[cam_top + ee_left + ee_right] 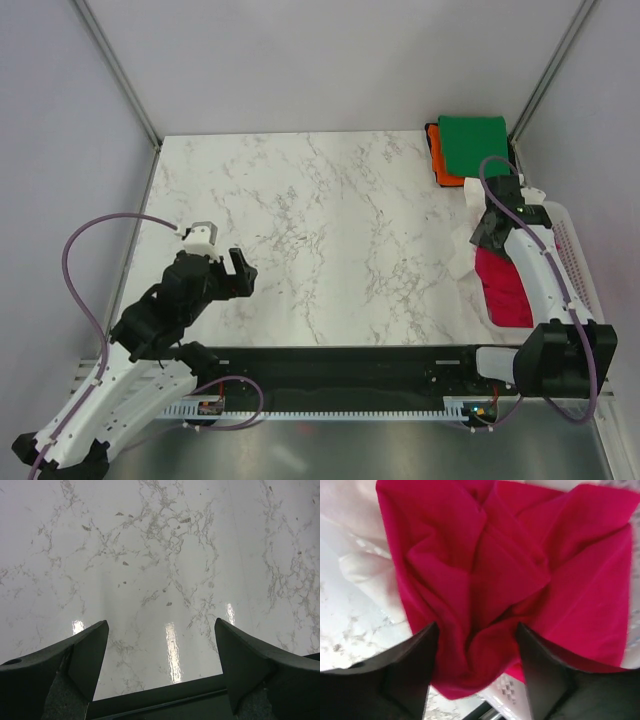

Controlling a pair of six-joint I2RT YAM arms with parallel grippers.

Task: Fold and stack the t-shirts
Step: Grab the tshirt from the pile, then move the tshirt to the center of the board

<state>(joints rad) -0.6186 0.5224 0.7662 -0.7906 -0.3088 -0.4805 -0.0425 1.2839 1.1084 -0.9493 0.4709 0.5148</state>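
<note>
Marble desk, bare across its middle, with the white slotted basket at its right edge. A crumpled crimson t-shirt lies in the basket, with white cloth beside it. The green t-shirt sits folded on the orange t-shirt in the far right corner. Likely faults: a pinch on only the raised ridge of crimson cloth may slip. A deeper bite may gather several layers, so the shirt comes out bunched. It may also drag the white cloth or snag the basket wall. The right jaws stand wide, astride that ridge and holding nothing; whether they touch it cannot be told. The left jaws stand wide over bare desk near the front left, holding and touching nothing.
</note>
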